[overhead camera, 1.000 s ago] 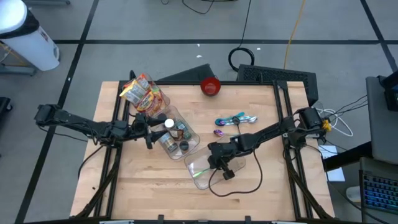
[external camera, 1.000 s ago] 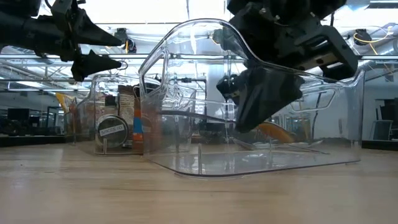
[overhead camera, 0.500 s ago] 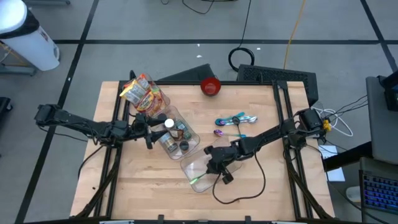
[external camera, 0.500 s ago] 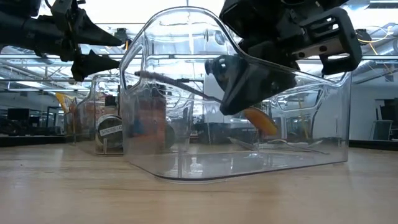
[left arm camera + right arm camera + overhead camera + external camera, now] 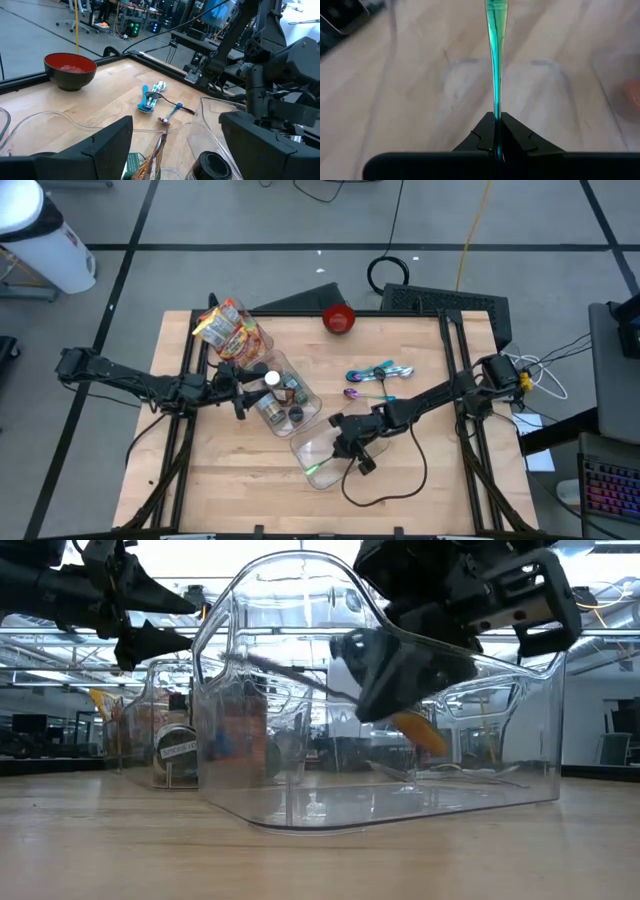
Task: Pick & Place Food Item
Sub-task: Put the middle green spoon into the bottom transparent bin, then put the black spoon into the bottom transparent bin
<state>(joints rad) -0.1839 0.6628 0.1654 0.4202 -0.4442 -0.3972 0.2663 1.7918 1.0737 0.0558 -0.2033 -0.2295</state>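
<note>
An empty clear plastic bin (image 5: 318, 453) stands near the table's middle, toward the near edge, its bottom (image 5: 380, 812) on the wood. My right gripper (image 5: 349, 442) is shut on a teal spoon's handle. Two more clear bins lie farther left: one with jars and cans (image 5: 281, 401), one with snack bags (image 5: 231, 330). My left gripper (image 5: 240, 388) hangs open and level just left of the jar bin, touching nothing; in the left wrist view it (image 5: 175, 150) looks over that bin's rim. My right gripper pinches the spoon's thin handle, over the empty bin. The fingers (image 5: 400, 675) slant down from the table's right side. The bin stands level with its bottom on the table.
A red bowl (image 5: 338, 318) sits at the far edge. Coloured spoons (image 5: 378, 374) lie right of the jar bin. A black cable (image 5: 385, 480) loops on the wood under my right arm. Bare wood spreads along the near edge.
My right gripper has shifted a little toward the table's left and rolled, staying shut on the spoon. The empty bin has slid left with it. Over the last half second nothing has moved.
</note>
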